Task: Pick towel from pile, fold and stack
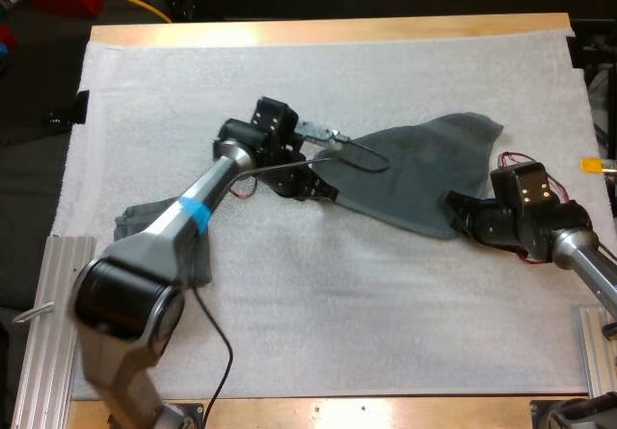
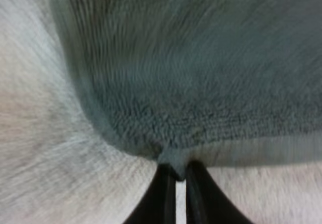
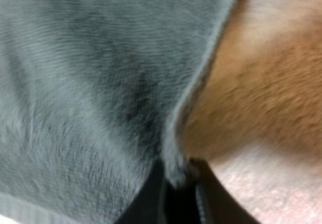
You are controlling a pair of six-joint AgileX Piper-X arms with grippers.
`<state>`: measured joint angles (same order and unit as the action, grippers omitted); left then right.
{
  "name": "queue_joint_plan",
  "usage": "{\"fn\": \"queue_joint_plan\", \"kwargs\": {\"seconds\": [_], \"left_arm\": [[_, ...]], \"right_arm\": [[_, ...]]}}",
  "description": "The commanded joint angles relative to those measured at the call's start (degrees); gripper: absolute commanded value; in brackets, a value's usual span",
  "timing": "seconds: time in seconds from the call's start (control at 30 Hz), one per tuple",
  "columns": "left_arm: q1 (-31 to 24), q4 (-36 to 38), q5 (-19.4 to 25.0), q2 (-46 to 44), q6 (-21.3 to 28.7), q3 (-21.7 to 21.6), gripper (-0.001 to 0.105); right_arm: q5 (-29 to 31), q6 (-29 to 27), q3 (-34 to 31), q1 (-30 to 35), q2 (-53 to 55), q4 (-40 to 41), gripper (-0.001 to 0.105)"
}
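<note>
We hold one towel (image 1: pixel 424 164) spread flat between our claws. Our left claw (image 1: pixel 326 194) is pinched on one corner and our right claw (image 1: pixel 453 203) on the opposite edge. By our reckoning it is picked, with folding and stacking left to do. A second towel (image 1: pixel 135 228) lies behind the left claw, under its arm. The cloth is dark grey-green, plush and hemmed; the mat (image 1: pixel 337 313) is white and nappy.

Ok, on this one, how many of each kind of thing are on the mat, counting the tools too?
Dark grey-green towels: 2, the spread towel and the second towel lying under the left arm.
Tools: 2, the left tool and the right tool, each shut on the spread towel.
Total: 4.
</note>
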<state>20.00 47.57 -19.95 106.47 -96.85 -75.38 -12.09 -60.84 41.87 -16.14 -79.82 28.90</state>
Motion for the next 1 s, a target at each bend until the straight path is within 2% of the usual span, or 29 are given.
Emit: {"fn": "queue_joint_plan", "kwargs": {"seconds": [0.0,0.17,0.3,0.43,0.63,0.77,0.9,0.97], "left_arm": [[-0.08,1.16,2.20,-2.72,1.70,-0.63,0.000],[-0.08,5.42,5.39,-10.21,5.42,-0.63,0.000],[0.17,8.43,5.67,-15.08,5.56,-0.63,0.000],[1.03,11.30,8.08,-20.70,5.56,-0.63,0.000],[5.33,14.38,10.53,-26.93,5.45,-0.63,0.000],[8.13,15.48,10.28,-27.74,5.40,-0.63,0.000],[10.91,17.13,6.92,-27.74,5.25,-0.63,0.000],[12.48,17.91,7.21,-27.74,5.69,-0.63,0.000]], "right_arm": [[-0.16,-1.43,1.08,-0.17,1.90,0.41,0.000],[-0.16,-2.89,3.41,-0.15,7.48,2.76,0.000],[0.72,-6.87,6.02,-0.15,10.88,8.40,0.000],[2.92,-11.76,8.82,-0.15,14.41,13.99,0.000],[3.51,-15.34,10.17,-0.15,18.61,18.55,0.000],[3.80,-16.25,10.04,-0.15,18.85,19.92,0.000],[3.80,-16.46,9.90,-0.15,18.85,19.91,0.000],[3.80,-16.46,9.90,-0.15,18.85,19.91,0.000]]}}
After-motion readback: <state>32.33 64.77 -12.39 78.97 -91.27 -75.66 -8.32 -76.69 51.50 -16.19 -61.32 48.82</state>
